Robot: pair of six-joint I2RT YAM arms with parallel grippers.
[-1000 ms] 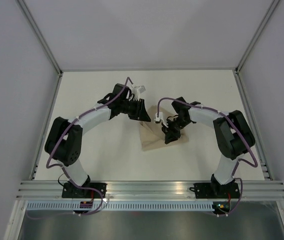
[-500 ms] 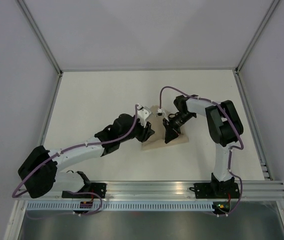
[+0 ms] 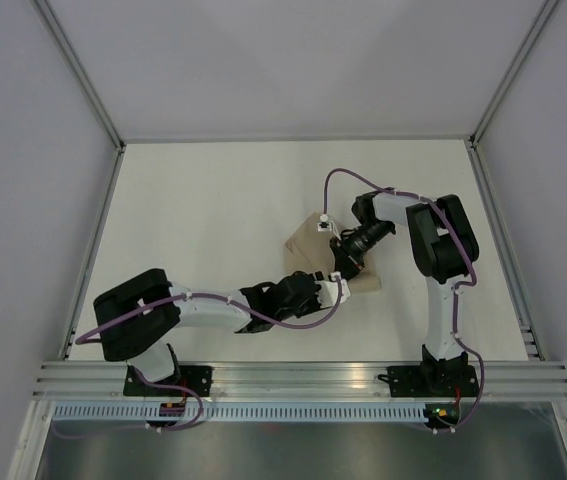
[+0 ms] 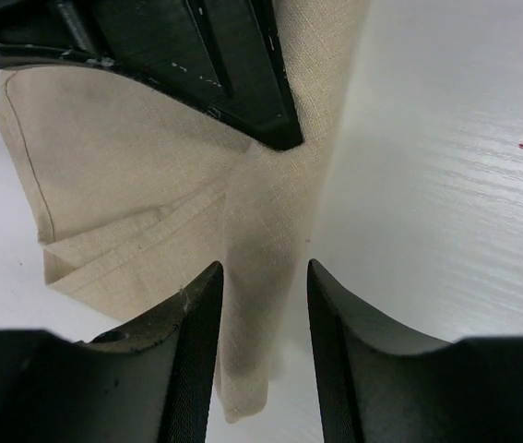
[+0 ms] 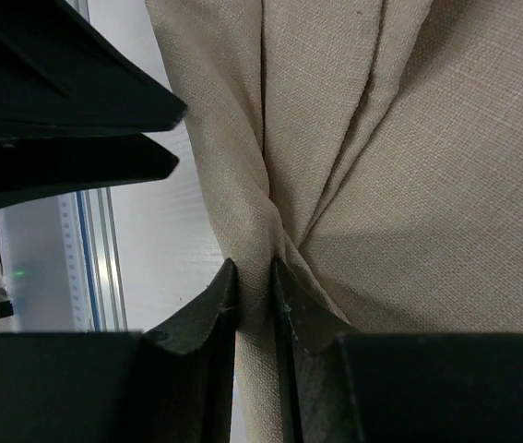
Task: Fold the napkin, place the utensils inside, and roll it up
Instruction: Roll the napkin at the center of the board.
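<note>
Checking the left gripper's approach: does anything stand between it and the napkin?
Nothing visible does. The left gripper, jaws open, straddles the napkin edge; the right gripper pinches a fold just beyond.

Overhead camera sits high behind the arm bases, looking down and away across the whole desk (image 3: 193, 200), walls on both sides. The left wrist camera is right down low, peering past the left gripper (image 4: 263, 268) onto the napkin (image 4: 132, 212). The right wrist camera is tighter again, past the right gripper (image 5: 254, 263), cloth filling the view. Each wrist view catches the other's dark fingers (image 4: 233, 74). All three share the napkin, right of mid-desk.
</note>
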